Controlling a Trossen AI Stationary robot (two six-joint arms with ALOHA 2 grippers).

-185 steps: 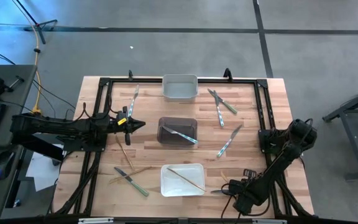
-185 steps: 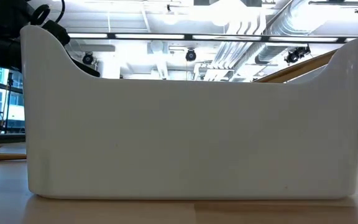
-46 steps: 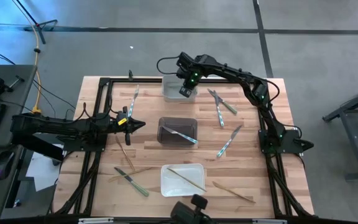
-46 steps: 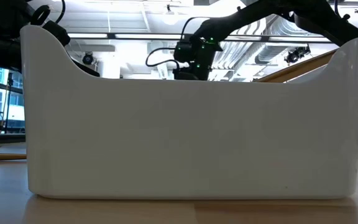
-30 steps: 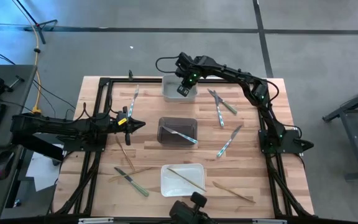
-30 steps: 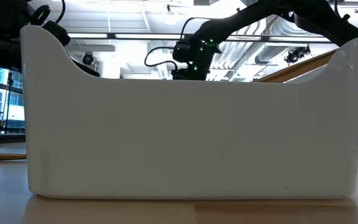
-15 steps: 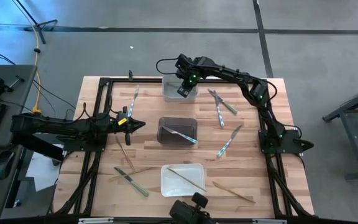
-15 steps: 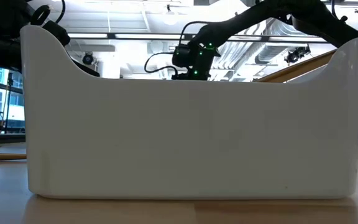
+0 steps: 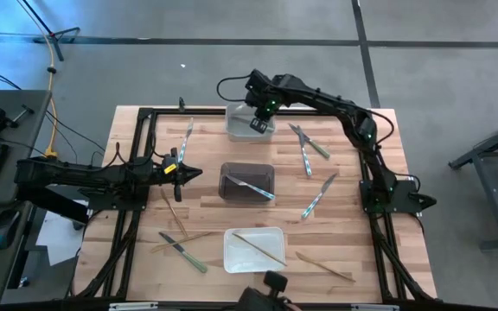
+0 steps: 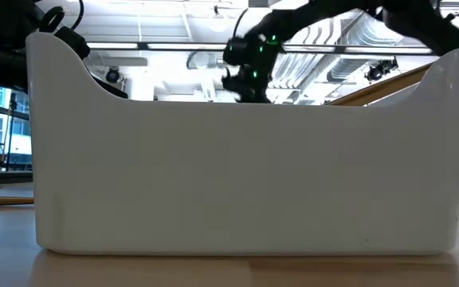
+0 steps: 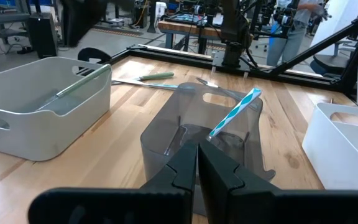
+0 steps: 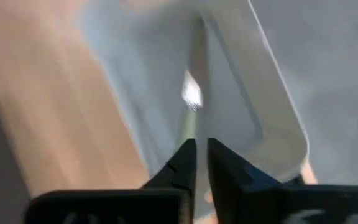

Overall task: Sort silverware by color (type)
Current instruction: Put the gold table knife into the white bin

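My right pincer [image 9: 258, 123] hangs over the grey bin [image 9: 250, 130] at the far edge of the worktop [image 9: 353, 186], and it has lifted a little compared with half a second ago. In my wrist view the fingers [image 12: 182, 163] stand almost pressed together with only a thin gap and nothing between them; an olive utensil [image 12: 190, 118] lies in the bin just past their tips. I judge it freshly dropped, so 1 green piece is sorted.

My left pincer [image 11: 197, 163] has not moved: it waits pressed together at the left side, pointing at the dark bin [image 11: 199, 130], which holds 1 blue knife [image 11: 235, 111].

Nearest me, the white bin [image 9: 253, 249] holds 1 tan piece [image 9: 260, 248]. Loose silverware is left on the worktop: tan and green pieces [image 9: 182, 250] near left, a tan one [image 9: 324, 266] near right, a blue one [image 9: 319, 196] at mid right, 2 more [image 9: 306, 144] far right, and 1 [image 9: 187, 134] far left.

I can read no brand, label or writing anywhere.
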